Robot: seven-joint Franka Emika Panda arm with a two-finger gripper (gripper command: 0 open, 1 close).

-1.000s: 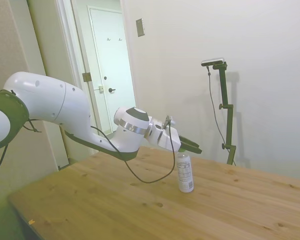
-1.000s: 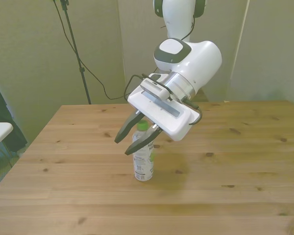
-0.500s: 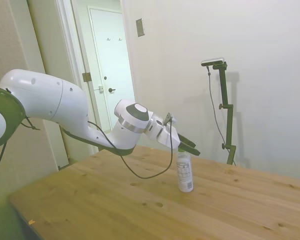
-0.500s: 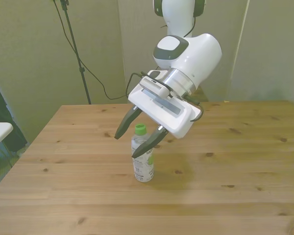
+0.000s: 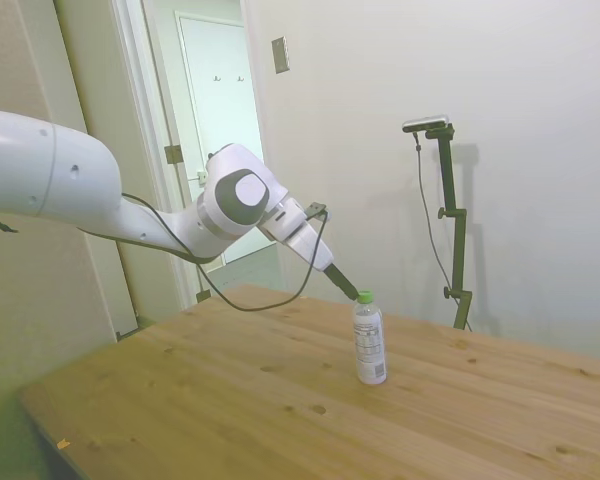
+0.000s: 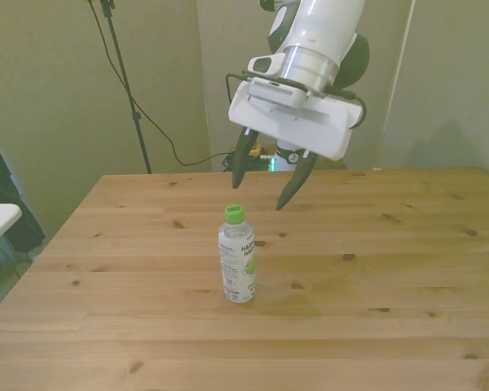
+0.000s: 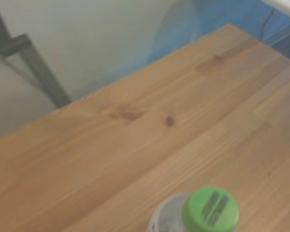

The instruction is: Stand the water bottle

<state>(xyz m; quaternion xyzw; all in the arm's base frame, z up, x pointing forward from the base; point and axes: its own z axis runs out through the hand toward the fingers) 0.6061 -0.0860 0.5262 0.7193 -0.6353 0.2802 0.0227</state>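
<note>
A pale wooden surface [image 6: 407, 269] stands in a plain room with a light door behind. The water bottle [image 6: 237, 254] stands upright near the surface's middle, green cap up, label facing the front camera. Above and just behind it hangs the hand [image 6: 262, 179], its two dark fingers spread wide apart, holding nothing and clear of the cap. The wrist view shows the cap from above.

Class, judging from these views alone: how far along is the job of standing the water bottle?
Done: the water bottle stands upright on the table, green cap up. In hand: nothing; the gripper is open, above the bottle and clear of it. Left: apparently nothing but moving the arm away.
</note>
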